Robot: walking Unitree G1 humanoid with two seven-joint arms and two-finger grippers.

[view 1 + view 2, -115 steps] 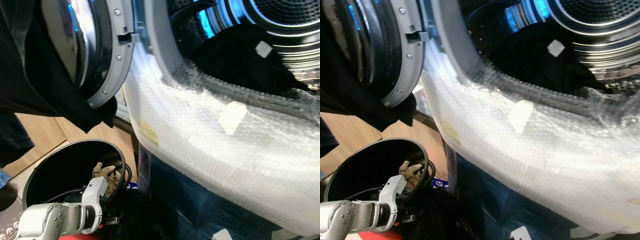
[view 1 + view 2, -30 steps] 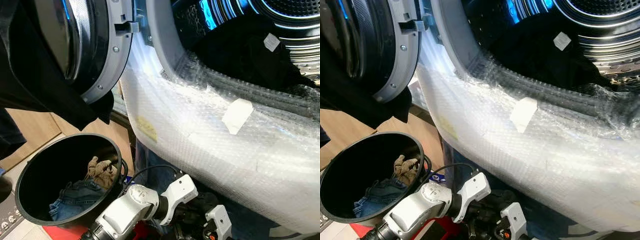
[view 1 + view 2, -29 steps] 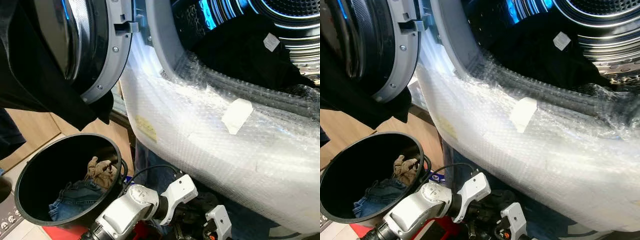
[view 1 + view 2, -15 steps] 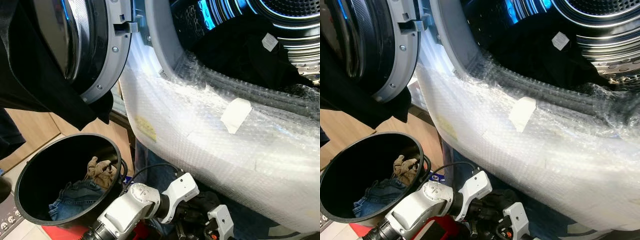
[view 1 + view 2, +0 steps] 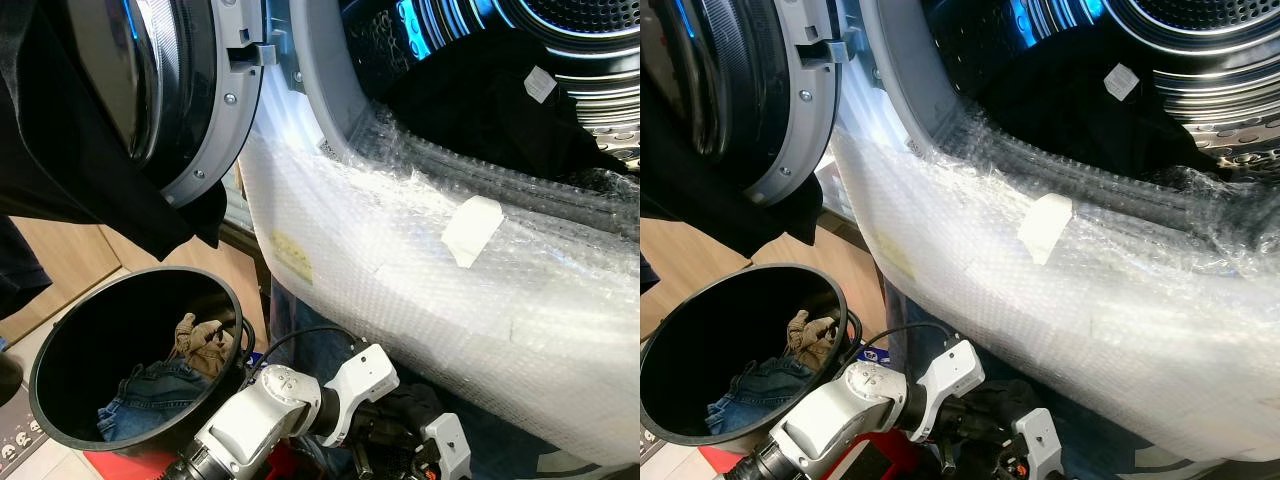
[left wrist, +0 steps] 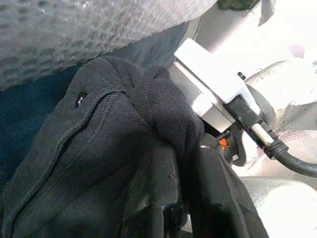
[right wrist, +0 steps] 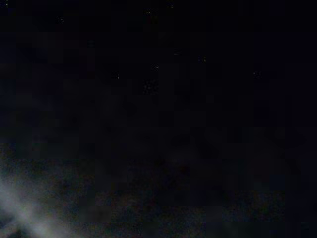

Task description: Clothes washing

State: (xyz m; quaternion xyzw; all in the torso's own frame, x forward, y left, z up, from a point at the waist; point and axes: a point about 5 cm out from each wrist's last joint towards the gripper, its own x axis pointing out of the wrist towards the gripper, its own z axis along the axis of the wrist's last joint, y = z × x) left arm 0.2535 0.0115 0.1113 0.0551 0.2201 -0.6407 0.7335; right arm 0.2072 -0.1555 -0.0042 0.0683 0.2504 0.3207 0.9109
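bin (image 5: 50,345): jeans (image 5: 150,390) and tan cloth (image 5: 203,338) not yet loaded
left gripper (image 6: 182,196): clamped on black garment (image 6: 99,148), low under washer front
drum (image 5: 560,30): dark clothes (image 5: 480,110) already in
right gripper: cannot tell

Black mesh-weave garment (image 6: 99,148). Black bucket (image 5: 70,330) containing blue denim (image 5: 140,395) and tan cloth (image 5: 203,340). Drum (image 5: 560,30): silver, blue-lit. Bubble wrap (image 5: 400,270): translucent white.
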